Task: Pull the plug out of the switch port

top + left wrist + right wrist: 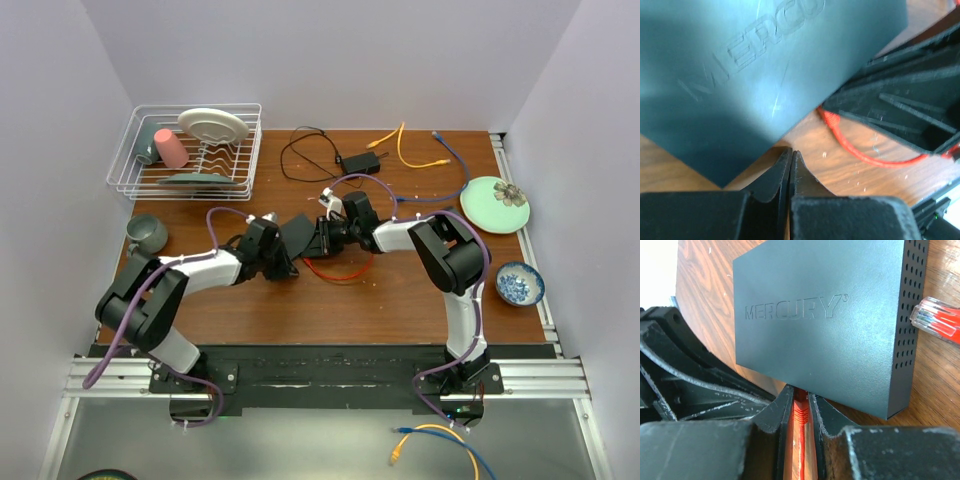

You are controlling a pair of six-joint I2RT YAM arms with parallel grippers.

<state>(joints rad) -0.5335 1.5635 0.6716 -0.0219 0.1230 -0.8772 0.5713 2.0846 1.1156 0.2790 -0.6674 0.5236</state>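
Matte black plastic box (825, 340), smooth wood-grain table (700, 280), glossy orange-red cable (865, 155).

A brown wood-grain desk (400, 300) boxed in by plain pale lilac-white walls (350, 60).
The walls stand along its far, left and right edges; a silver aluminium rail (330, 372) lines the near edge, smooth grey floor (320, 440) beyond; soft, even light.

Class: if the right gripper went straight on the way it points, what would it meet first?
The near edge of the flat matte-black rectangular box, directly ahead of the right gripper, which is shut on a red cable. It looks close, though depth is unclear.
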